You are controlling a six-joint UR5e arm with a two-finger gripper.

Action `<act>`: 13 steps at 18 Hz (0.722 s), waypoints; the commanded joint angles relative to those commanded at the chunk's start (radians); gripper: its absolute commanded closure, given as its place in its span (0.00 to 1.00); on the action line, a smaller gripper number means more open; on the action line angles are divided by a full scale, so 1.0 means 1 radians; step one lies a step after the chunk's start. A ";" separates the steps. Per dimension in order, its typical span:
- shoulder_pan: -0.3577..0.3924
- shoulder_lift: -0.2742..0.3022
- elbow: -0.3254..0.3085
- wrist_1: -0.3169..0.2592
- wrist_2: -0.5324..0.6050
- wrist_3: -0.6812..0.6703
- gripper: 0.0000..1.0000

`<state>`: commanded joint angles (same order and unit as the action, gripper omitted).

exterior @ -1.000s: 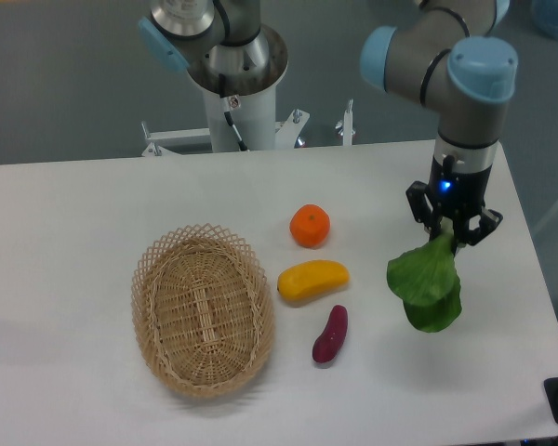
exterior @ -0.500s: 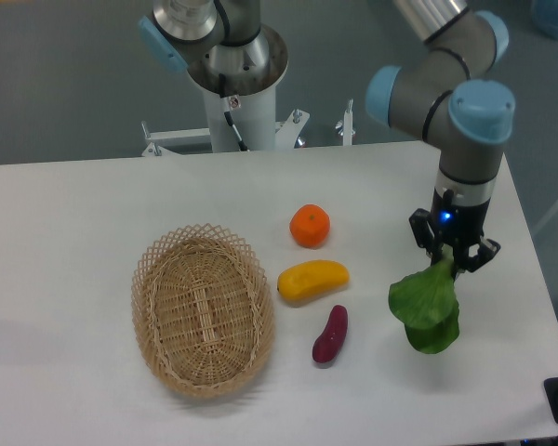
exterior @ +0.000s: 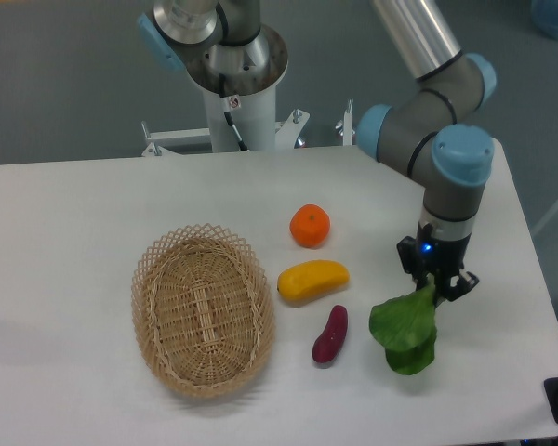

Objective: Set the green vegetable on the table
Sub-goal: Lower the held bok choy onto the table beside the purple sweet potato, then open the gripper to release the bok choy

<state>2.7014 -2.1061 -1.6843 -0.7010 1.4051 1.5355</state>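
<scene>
The green vegetable [exterior: 405,331] has broad dark green leaves and hangs from my gripper [exterior: 436,284], which is shut on its upper end. Its pale stem is hidden between the fingers. The leaves hang low over the right part of the white table [exterior: 74,214]; I cannot tell whether the lower edge touches the surface. The vegetable is to the right of the purple eggplant-like piece [exterior: 331,334].
An oval wicker basket [exterior: 203,309] sits at the left centre. An orange fruit [exterior: 310,226] and a yellow fruit [exterior: 312,280] lie between the basket and my gripper. The table's right edge is close to the arm.
My gripper has moved down and to the left with the green vegetable in it, bringing the leaves lower toward the table. The other objects have not moved.
</scene>
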 joint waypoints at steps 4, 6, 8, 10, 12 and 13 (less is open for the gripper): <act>-0.002 -0.006 -0.020 0.000 0.002 0.012 0.61; -0.002 -0.003 -0.031 0.000 0.000 0.012 0.60; -0.002 -0.003 -0.031 0.002 0.000 0.012 0.37; -0.002 -0.003 -0.019 0.003 0.000 0.014 0.05; -0.002 0.000 -0.011 0.003 0.000 0.012 0.00; -0.002 0.003 -0.009 0.003 0.000 0.012 0.00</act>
<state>2.6998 -2.1031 -1.6935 -0.6980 1.4051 1.5478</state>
